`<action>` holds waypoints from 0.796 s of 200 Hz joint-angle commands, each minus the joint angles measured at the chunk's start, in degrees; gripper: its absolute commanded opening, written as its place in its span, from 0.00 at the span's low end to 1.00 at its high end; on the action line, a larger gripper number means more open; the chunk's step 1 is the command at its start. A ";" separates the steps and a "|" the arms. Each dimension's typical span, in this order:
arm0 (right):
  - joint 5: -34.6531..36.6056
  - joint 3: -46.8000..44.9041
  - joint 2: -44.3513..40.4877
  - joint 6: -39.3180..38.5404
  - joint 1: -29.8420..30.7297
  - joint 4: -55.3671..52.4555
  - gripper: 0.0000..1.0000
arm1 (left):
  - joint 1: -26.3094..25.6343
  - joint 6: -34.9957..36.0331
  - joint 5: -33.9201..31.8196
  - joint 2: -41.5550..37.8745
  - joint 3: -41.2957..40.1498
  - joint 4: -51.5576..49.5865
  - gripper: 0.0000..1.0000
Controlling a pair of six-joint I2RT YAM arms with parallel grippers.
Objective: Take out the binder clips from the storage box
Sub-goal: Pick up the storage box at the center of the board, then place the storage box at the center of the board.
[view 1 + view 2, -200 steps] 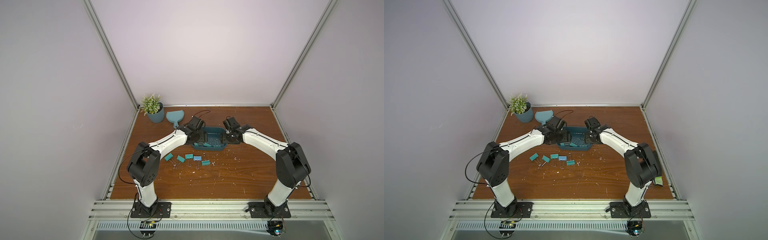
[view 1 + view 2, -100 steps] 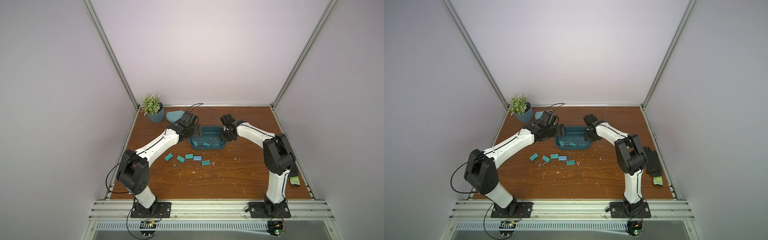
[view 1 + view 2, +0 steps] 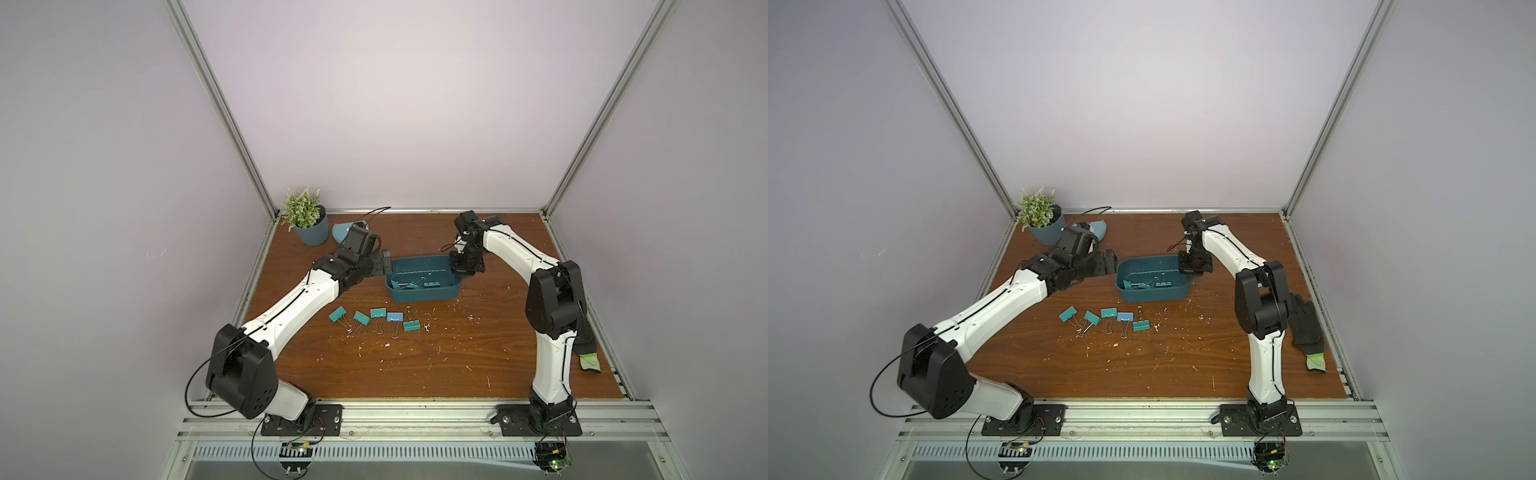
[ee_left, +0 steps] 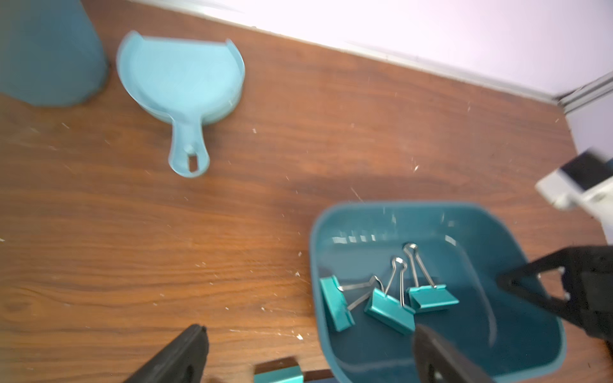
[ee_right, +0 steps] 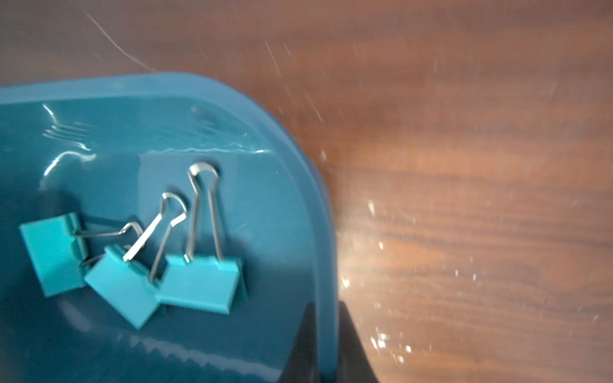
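The dark teal storage box (image 3: 424, 294) (image 3: 1150, 296) stands mid-table. Three teal binder clips (image 3: 415, 285) (image 4: 391, 306) (image 5: 199, 282) lie bunched inside it, wire handles up. My right gripper (image 3: 461, 272) (image 5: 326, 305) is shut on the box's right-end wall (image 5: 298, 159), one finger inside and one outside. My left gripper (image 3: 386, 264) (image 4: 308, 331) hangs open and empty just off the box's left end (image 4: 315, 265). Several more clips (image 3: 376, 318) (image 3: 1108, 312), one of them light blue, lie in a row on the table in front of the box.
A potted plant (image 3: 311, 232) and a light-teal dustpan (image 4: 180, 79) sit at the back left, close behind my left wrist. A dark glove (image 3: 1306, 328) lies by the right edge. White specks are scattered over the wood.
My right gripper has closed on the box's right wall and its elbow has risen. My left gripper has drawn back from the box's left end and opened wider.
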 commanded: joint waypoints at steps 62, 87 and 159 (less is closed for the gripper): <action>-10.73 -0.32 -6.70 0.54 -5.13 -7.10 0.00 | 1.03 2.00 0.82 -6.10 -5.57 4.91 0.99; -6.85 3.10 -4.47 1.11 -2.66 -3.43 0.00 | 1.03 1.52 0.55 -6.67 -6.26 4.59 1.00; 1.13 -5.12 -2.81 1.87 0.66 19.44 0.00 | 1.03 -0.63 1.12 -6.89 -5.94 3.02 0.99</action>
